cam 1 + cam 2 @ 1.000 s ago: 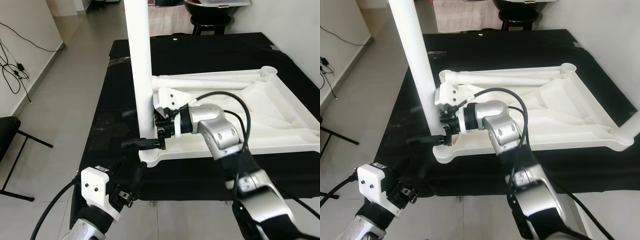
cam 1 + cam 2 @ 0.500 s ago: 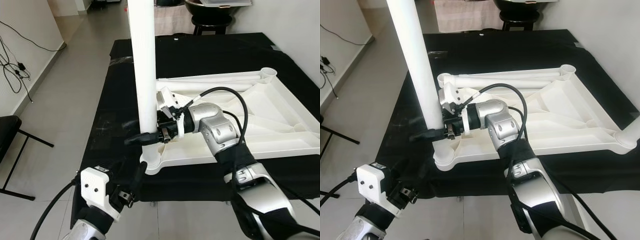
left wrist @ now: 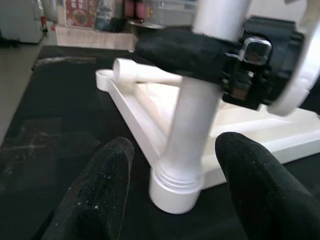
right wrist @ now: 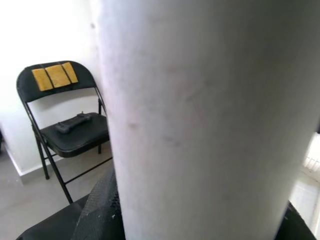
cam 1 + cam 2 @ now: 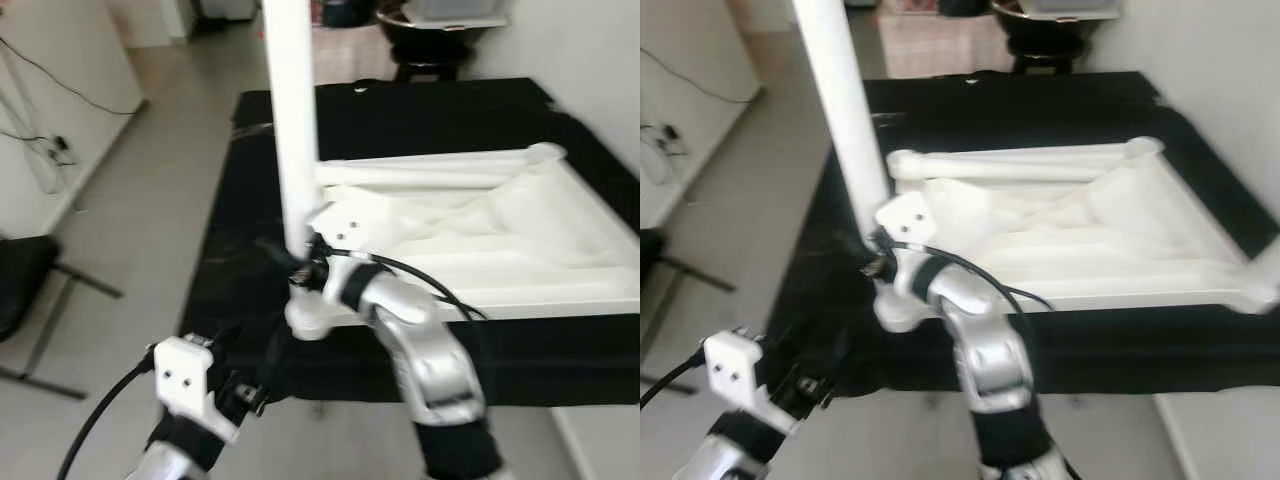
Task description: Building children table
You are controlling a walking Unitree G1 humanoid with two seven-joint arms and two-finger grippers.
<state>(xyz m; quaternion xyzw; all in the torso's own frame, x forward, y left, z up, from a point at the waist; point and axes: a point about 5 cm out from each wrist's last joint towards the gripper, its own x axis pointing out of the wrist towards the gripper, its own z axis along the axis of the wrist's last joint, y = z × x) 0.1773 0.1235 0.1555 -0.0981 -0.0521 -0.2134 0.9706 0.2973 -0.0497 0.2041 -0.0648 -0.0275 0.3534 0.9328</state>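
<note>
Gripping upright white leg, right hand looks blurred, prob. clamped; left hand open nearby.

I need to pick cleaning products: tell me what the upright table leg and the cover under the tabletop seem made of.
Upright table leg: probably moulded plastic, smooth white with a faint sheen and a ringed collar at its base. Cover: looks like matte black cloth or sheet; too blurred to tell which.

upright white leg fills right claw, black chair on floor beside
</note>
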